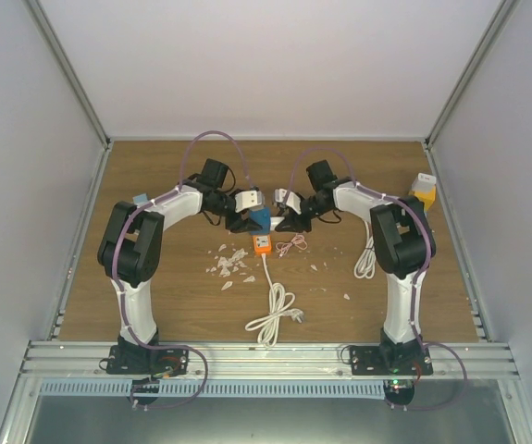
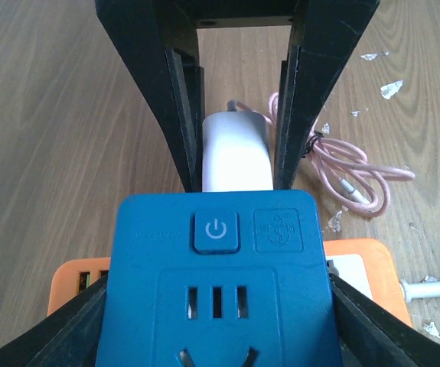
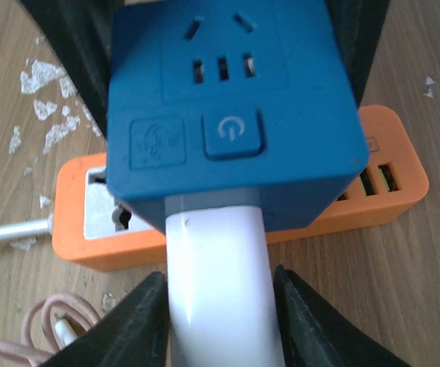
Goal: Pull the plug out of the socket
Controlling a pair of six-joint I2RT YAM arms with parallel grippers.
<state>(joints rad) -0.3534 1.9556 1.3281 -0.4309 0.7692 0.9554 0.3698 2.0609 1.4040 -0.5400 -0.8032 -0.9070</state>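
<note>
A blue socket cube [image 1: 260, 219] with a power button is held just above the table, over an orange power strip [image 1: 262, 244]. My left gripper [image 1: 247, 221] is shut on the cube's sides; the cube is in the lower half of the left wrist view [image 2: 216, 290]. A white plug [image 2: 235, 153] sits in the cube's far face. My right gripper [image 1: 285, 221] is shut on this plug [image 3: 216, 290], with its fingers [image 2: 177, 115] on both sides of it. The plug body meets the cube [image 3: 227, 99] with a thin grey band at the joint.
The orange strip's white cable coils [image 1: 273, 314] toward the near edge. A pink cable [image 1: 291, 244] lies right of the strip and white scraps [image 1: 228, 266] left of it. A yellow and white object [image 1: 423, 192] and another white cable [image 1: 365, 259] are at the right.
</note>
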